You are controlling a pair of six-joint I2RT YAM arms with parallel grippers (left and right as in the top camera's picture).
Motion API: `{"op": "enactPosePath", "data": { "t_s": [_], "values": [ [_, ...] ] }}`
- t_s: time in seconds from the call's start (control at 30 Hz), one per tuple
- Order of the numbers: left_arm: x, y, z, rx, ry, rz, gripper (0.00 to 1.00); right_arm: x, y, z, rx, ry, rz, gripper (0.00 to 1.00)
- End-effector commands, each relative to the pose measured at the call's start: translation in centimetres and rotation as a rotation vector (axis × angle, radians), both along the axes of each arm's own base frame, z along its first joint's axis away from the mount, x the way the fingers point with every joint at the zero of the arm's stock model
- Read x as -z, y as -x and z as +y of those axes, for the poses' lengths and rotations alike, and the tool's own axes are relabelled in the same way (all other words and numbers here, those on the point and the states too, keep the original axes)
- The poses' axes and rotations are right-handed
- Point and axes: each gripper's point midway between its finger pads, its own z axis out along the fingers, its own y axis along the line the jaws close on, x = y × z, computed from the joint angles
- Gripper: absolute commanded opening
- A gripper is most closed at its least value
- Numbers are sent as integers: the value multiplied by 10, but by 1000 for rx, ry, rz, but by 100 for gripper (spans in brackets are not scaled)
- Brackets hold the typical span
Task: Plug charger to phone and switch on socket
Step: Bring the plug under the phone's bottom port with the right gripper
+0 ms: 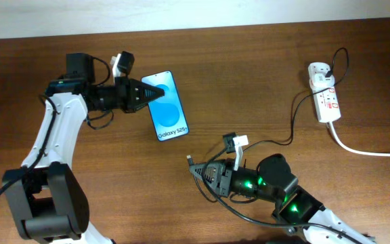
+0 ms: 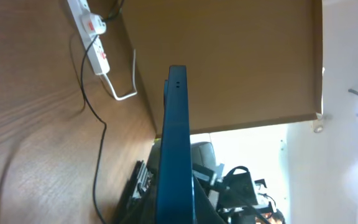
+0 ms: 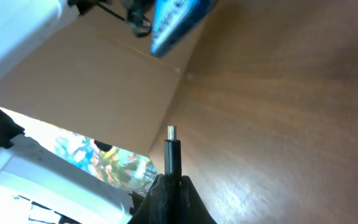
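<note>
The phone [image 1: 167,107] has a bright blue screen with "Galaxy S25+" text. My left gripper [image 1: 147,93] is shut on its upper left end. In the left wrist view the phone [image 2: 174,143] shows edge-on between the fingers. My right gripper [image 1: 196,171] is shut on the charger [image 1: 292,122] just behind its connector tip [image 1: 189,160], which points up-left toward the phone from a short way below it. In the right wrist view the tip [image 3: 171,132] sticks out of the fingers [image 3: 169,186] and the phone [image 3: 178,22] is at the top. The cable runs to the white socket [image 1: 324,93] at the right.
A thick white cord [image 1: 371,150] leaves the socket toward the right edge. The socket also shows in the left wrist view [image 2: 92,34]. The wooden table [image 1: 249,68] ends at a pale wall along the top. The left arm's base [image 1: 42,203] stands at bottom left.
</note>
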Motion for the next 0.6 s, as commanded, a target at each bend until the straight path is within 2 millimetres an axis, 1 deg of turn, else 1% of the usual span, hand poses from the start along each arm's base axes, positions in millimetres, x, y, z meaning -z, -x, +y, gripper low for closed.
{"op": "enactPosePath", "data": {
  "t_s": [0.0,0.1,0.27,0.57],
  "values": [
    [-15,7,-12,50,51,-42,0,-3,0,-1,17,-28,27,4],
    [-15,9,-17,64,52,-41,0,-3,-1,-1,25,-27,26,4],
    [-15,13,-23,82,52,-42,0,-9,-3,-1,29,-44,6,4],
    [-15,14,-26,89,52,-41,0,-9,-7,-3,58,-43,1,4]
  ]
}}
